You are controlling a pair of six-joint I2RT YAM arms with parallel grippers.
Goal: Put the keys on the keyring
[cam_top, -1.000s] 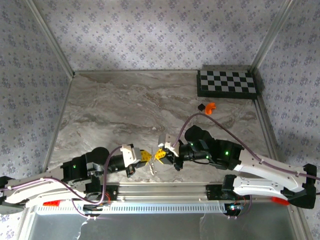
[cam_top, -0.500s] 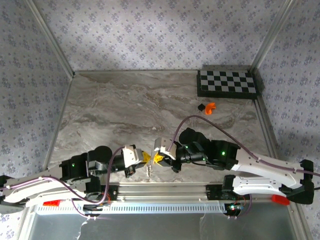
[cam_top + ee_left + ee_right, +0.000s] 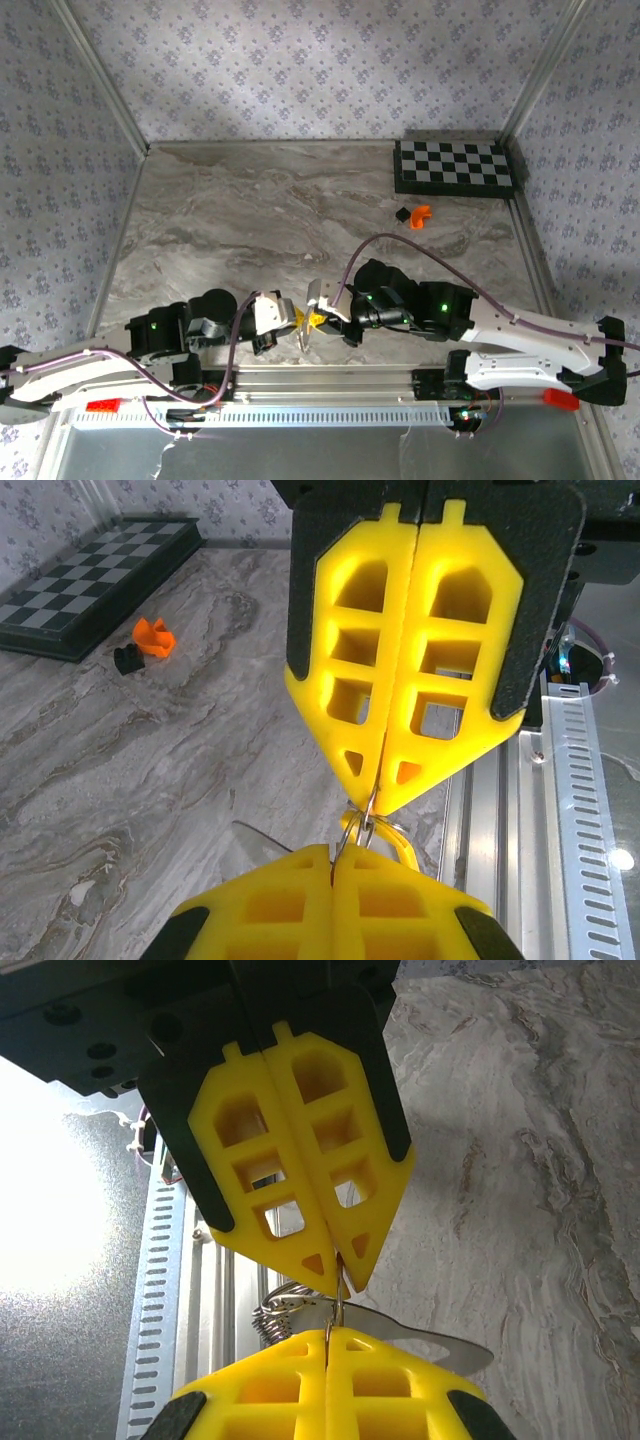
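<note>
- While the left gripper (image 3: 292, 317) and right gripper (image 3: 318, 318) meet tip to tip over the counter's (image 3: 250, 220) near edge, the step in hand reads as threading: working a key onto the keyring.
- Both sets of jaws are pressed together. Wrist views show one thin wire running from one pad seam into the other. I take it as the keyring (image 3: 358, 822), pinched at both ends (could be a key's edge, too thin to tell).
- Its chain-like cluster hangs just beside the right pads. One silvery key (image 3: 440, 1348) lies flat at the same joint, touching or nearly.
- Next move, my read: the right gripper opens.
- Edges: the metal rail (image 3: 330, 378) sits just beside the joint, so a dropped key could land in its slots.
- Open room: bare counter ahead; chessboard (image 3: 455, 167) and orange and black pieces (image 3: 415, 213) well apart, far right.
</note>
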